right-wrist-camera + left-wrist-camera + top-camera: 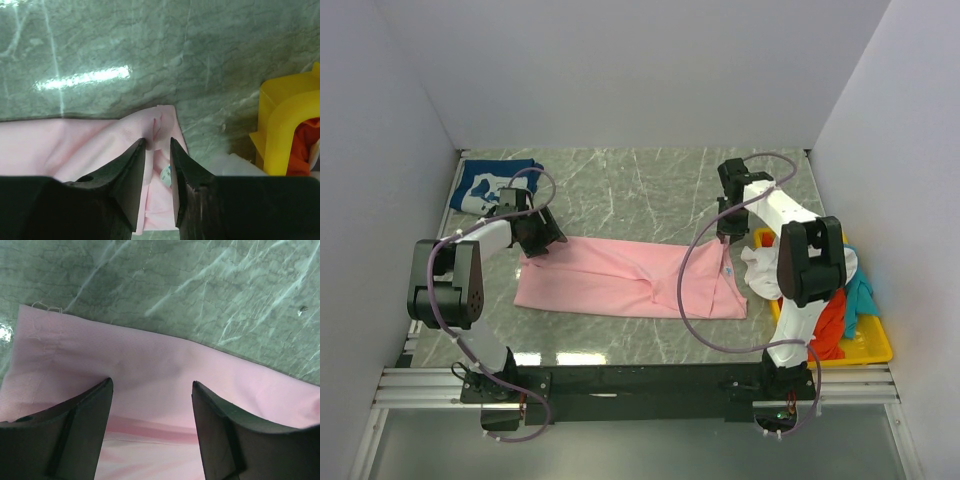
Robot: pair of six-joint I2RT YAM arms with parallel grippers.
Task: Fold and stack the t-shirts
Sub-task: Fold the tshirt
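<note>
The large light-pink t-shirt [630, 278] lies folded into a long strip across the middle of the table. My left gripper [542, 243] hovers over its far left corner with the jaws wide apart and nothing between them; pink cloth [150, 360] lies flat under the fingers [85, 425]. My right gripper [725, 238] is at the shirt's far right corner, jaws nearly together, not yet pinching a puckered ridge of pink cloth [159, 127]. The right gripper [157, 141] shows a white label below its tips. A navy tee with white print [490, 185] lies at the back left.
A yellow tray [868, 348] stands at the right edge, holding white [760, 268], orange-red [832, 320] and teal [862, 295] tees. Its yellow wall [280, 120] is close to the right of my right gripper. White walls enclose the table on three sides.
</note>
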